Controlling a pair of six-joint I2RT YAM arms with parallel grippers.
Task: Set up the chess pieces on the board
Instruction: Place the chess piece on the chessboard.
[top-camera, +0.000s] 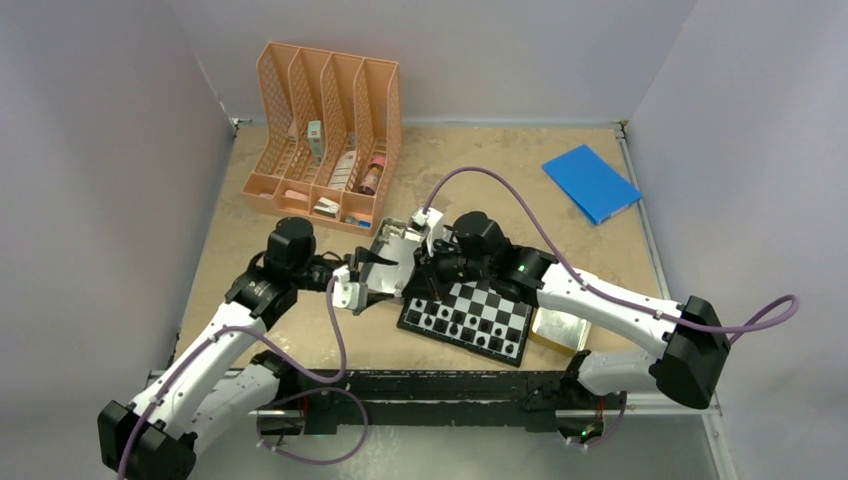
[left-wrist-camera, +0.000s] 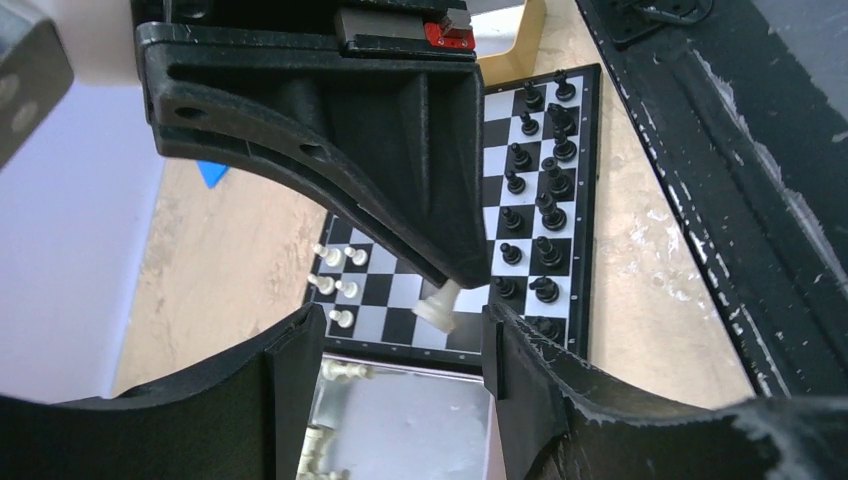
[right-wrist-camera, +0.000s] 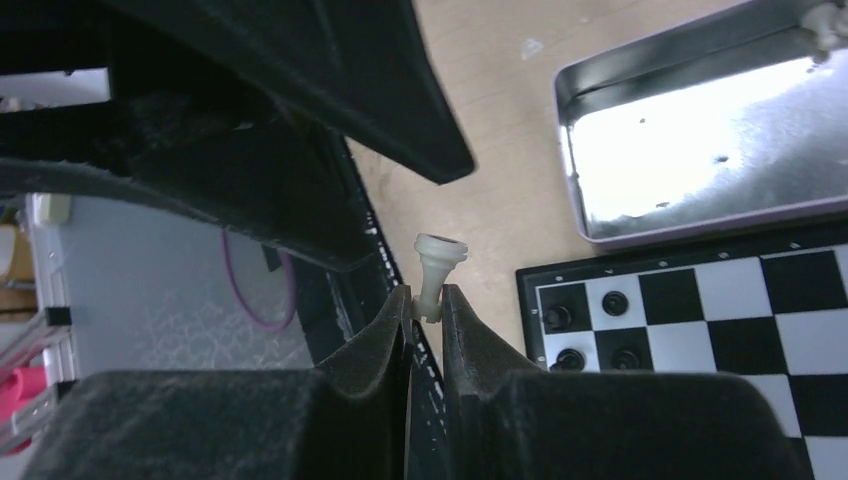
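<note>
Right pincer (right-wrist-camera: 427, 300) clenched on the slim neck of a tiny pale plastic chess piece (right-wrist-camera: 437, 262), at the edge of the black-and-white checkered board (right-wrist-camera: 700, 300). Probably light, slippery, easily tipped; the neck grip suits. Left pincer (left-wrist-camera: 395, 330) released, near the board.

Top external: high and behind, facing down over the whole table (top-camera: 500, 160); left wrist: close, looking along the board (left-wrist-camera: 530, 240); right wrist: closest, at its corner; board shared by all.

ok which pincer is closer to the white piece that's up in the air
Right. The right pincer is shut on the white piece, pinching its narrow end. The left pincer hangs open close beside it, above the tin, not touching.
</note>
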